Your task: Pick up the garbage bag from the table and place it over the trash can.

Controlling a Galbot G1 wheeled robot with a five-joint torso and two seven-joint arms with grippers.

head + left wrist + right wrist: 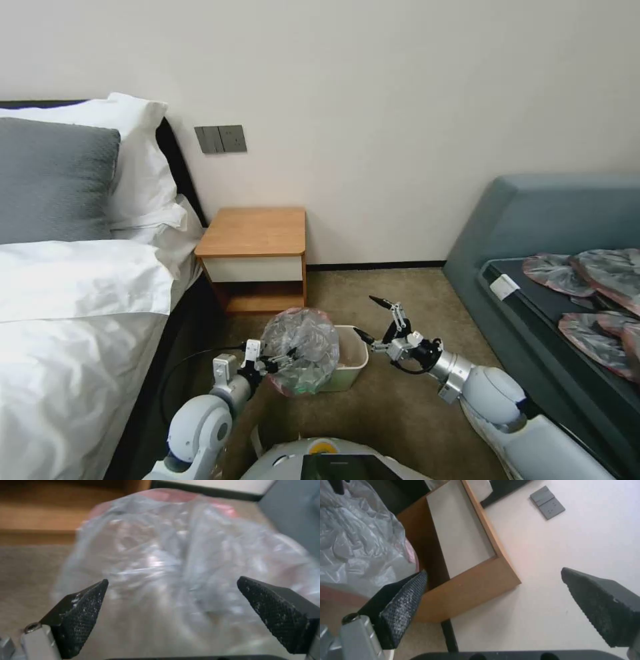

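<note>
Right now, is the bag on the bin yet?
Nearly. The garbage bag is off the table and draped over one side of the trash can. Both end effectors, left and right, are open beside it. The far rim remains uncovered.

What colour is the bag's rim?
Pinkish-red, on the grey translucent garbage bag; left wrist view shows it best.

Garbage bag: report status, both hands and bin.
Left hand open at the garbage bag. Bag draped over the near-left end of the trash can, far right rim bare. Right hand open, above that rim. Nothing in the way.
</note>
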